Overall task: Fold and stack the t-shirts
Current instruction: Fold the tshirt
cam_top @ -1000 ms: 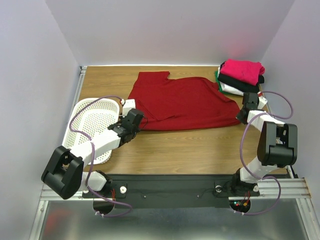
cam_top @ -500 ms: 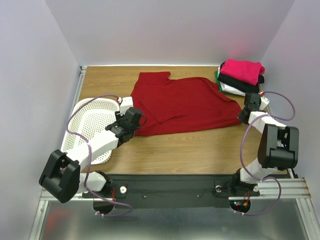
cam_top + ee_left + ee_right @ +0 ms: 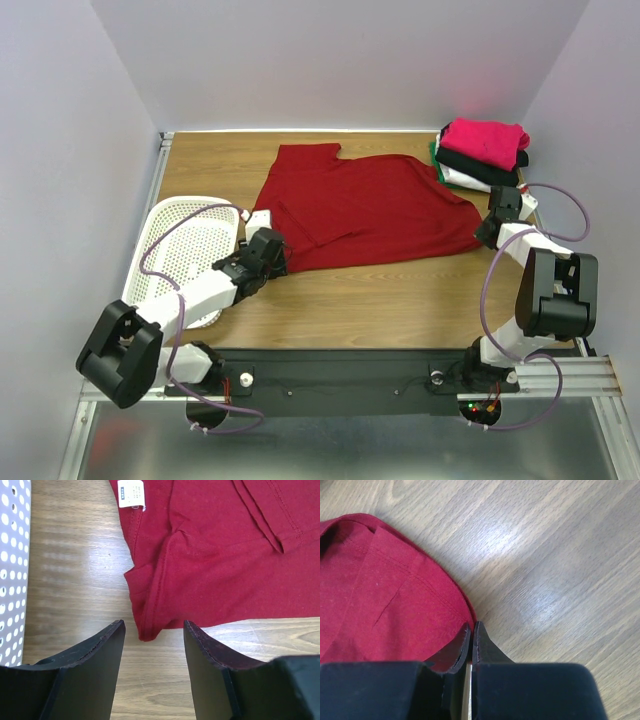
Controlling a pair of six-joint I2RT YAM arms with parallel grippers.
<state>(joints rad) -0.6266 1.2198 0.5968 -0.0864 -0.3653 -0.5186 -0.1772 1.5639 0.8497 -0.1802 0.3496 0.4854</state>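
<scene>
Illegible print on red t-shirt (image 3: 225, 555) label (image 3: 131, 494)

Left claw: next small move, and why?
Probably ease the left claw forward and down onto the red shirt, then close. Its jaws stand open, and the shirt's near corner lies flat on the table just ahead of the gap, not yet between them. The right claw is shut at the opposite edge.

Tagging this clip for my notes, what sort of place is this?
Probably a robotics lab test cell: plain walls box in a wooden table, two robot arms are bolted to a metal rail, with t-shirts and a basket as props.
</scene>
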